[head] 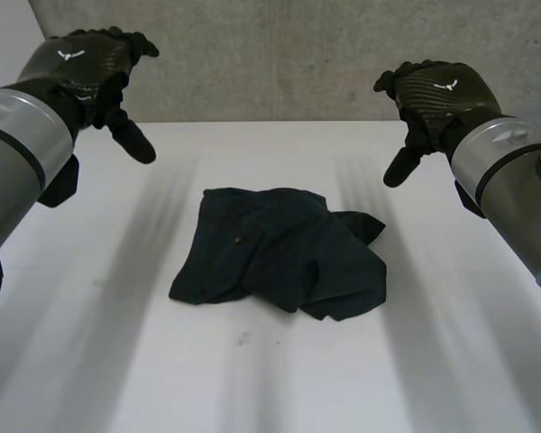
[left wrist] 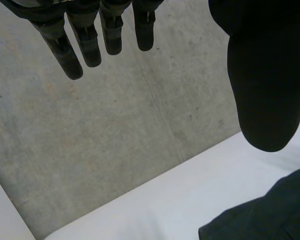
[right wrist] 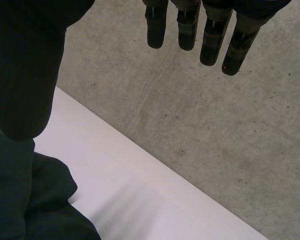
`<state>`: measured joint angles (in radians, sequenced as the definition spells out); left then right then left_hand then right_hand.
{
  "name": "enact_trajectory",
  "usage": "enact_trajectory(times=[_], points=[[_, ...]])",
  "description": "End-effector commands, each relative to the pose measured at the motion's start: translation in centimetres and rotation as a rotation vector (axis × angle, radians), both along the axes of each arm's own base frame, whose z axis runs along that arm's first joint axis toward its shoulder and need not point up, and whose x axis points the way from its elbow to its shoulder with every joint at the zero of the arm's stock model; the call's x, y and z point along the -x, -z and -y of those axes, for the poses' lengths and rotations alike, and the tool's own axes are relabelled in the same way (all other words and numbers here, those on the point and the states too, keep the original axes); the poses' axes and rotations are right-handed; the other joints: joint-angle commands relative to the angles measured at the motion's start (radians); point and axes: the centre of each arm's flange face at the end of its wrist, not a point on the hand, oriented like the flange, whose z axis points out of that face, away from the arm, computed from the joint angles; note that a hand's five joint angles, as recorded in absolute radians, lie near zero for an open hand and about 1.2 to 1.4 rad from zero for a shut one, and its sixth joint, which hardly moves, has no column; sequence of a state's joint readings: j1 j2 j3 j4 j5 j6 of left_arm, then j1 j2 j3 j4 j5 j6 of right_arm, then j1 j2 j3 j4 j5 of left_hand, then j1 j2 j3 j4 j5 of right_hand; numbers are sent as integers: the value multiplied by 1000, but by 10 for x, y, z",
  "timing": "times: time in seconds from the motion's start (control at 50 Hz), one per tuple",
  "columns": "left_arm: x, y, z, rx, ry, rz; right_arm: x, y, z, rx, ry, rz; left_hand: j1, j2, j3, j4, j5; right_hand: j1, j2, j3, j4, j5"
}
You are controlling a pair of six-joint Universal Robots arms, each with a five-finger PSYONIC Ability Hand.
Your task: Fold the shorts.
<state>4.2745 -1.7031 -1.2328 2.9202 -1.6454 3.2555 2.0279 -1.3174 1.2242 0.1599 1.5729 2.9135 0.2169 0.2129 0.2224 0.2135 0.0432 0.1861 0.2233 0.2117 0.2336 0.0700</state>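
Dark navy shorts (head: 279, 250) lie crumpled in the middle of the white table (head: 162, 361), one leg bunched toward the right. My left hand (head: 95, 77) hovers high over the table's far left, open, fingers (left wrist: 75, 45) straight and thumb apart, holding nothing. My right hand (head: 433, 99) hovers at the far right, also open, with straight fingers (right wrist: 190, 30) and nothing in them. Both hands are well clear of the cloth. A corner of the shorts (left wrist: 270, 215) lies below the left thumb, and a bunched edge of the shorts (right wrist: 45, 200) lies under the right thumb.
A grey concrete wall (head: 279, 54) rises behind the table's far edge (head: 270, 122). Bare white tabletop surrounds the shorts on every side.
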Motion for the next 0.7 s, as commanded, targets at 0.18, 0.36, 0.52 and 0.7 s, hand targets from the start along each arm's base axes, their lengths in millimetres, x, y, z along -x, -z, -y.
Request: enact_trajectory(times=[0.18,0.36,0.52,0.7], points=[[13,90,14,-95,29,59,-3,42,-6,24,-207,-202,-3,1,-9,0,-4,-12,-49,-37,-59,-70],[14,174,-1,-325,91,168,6,106,-22,-52,-260,-215,84,88,79,88,84,-12,-49,-37,-59,-70],[15,212,-1,-367,137,267,10,124,-26,-83,-256,-225,246,250,241,250,245,-12,-49,-37,-59,-70],[19,229,7,-358,140,275,9,131,-23,-92,-253,-224,322,326,317,326,322,-12,-49,-37,-59,-70]])
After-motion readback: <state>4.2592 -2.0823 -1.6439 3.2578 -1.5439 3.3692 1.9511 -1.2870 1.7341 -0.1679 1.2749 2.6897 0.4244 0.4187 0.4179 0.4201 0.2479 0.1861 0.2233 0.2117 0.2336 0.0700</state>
